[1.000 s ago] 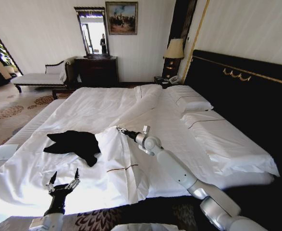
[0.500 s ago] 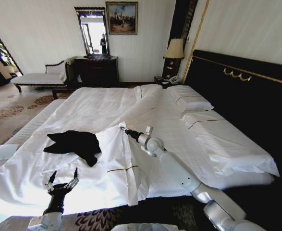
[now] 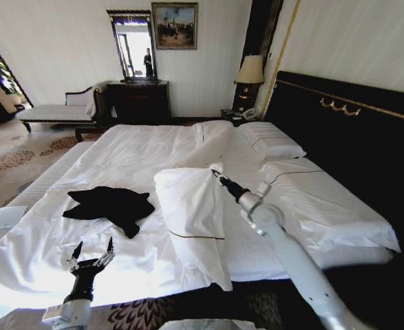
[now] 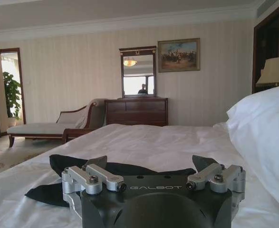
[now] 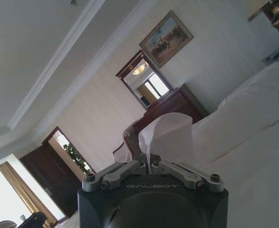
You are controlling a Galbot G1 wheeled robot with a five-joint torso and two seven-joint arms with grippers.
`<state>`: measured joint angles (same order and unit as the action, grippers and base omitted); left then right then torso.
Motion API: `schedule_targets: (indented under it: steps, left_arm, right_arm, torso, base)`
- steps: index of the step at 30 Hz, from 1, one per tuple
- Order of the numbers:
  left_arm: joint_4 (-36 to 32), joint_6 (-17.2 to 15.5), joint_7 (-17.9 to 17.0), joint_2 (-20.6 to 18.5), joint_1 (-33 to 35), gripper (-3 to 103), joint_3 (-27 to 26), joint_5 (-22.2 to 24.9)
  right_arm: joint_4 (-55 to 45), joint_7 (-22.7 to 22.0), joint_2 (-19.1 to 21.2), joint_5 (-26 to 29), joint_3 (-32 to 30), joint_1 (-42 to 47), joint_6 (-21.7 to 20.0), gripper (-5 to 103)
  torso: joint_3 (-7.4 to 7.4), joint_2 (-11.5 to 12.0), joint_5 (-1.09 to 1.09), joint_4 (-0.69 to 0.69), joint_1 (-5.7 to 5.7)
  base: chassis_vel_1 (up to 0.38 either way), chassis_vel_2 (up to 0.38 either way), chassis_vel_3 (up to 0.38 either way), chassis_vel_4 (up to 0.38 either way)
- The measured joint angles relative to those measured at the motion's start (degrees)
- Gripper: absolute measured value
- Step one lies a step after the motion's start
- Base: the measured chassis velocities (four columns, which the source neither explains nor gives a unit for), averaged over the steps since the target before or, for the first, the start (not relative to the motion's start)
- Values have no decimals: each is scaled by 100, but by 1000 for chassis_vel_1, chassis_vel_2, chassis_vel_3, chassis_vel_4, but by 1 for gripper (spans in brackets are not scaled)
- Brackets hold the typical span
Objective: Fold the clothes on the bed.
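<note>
White cloth is pinched in my right pincer (image 3: 217, 174): it is a corner of the duvet (image 3: 195, 213), and I hold it up high over the middle of the bed (image 3: 133, 155). From my right wrist I see the fingers pressed together on that white corner. I think the cloth could slip out, because I hold only a small bit and the hanging part looks big and heavy. If it drops to my left, it could fall on the black T-shirt (image 3: 109, 205) and hide it. The T-shirt lies crumpled on the sheet, just beside the lifted flap, on its left side, and apart from my right pincer. My left pincer (image 3: 91, 258) is spread wide and holds nothing. It hovers low near the foot of the bed, and the T-shirt lies a little way ahead of it.
</note>
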<state>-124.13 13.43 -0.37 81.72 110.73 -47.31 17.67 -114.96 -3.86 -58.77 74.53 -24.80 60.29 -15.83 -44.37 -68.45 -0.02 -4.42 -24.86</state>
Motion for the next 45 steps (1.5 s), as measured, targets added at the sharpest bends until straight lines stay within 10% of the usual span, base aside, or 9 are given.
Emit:
schedule_targets:
  steps: [14, 24, 35, 45]
  left_arm:
    - [69, 39, 2, -55, -128, 100, 100, 162]
    - [261, 49, -9, -87, -315, 100, 192, 257]
    - [449, 173, -57, -2, -374, 100, 72, 511]
    - [582, 172, -63, 7, -453, 100, 64, 630]
  right_arm:
    - [-1734, -800, -584, 217, -2780, 2088, 24, 0]
    - [-2906, -2941, -1533, 296, -4569, 3694, -248, 0]
    - [-2870, -4382, -1849, -629, -4106, 4543, -233, 0]
    - [-2727, -3992, -2169, -1540, -3322, 4859, 333, 0]
  torso:
    - [0, -1, 0, 2, 0]
    - [1, -1, -3, -1, 0]
    - [0, 0, -4, -1, -1]
    - [0, 0, -5, 4, -1]
  base:
    - [0, 0, 0, 0]
    - [0, 0, 0, 0]
    - [0, 0, 0, 0]
    - [0, 0, 0, 0]
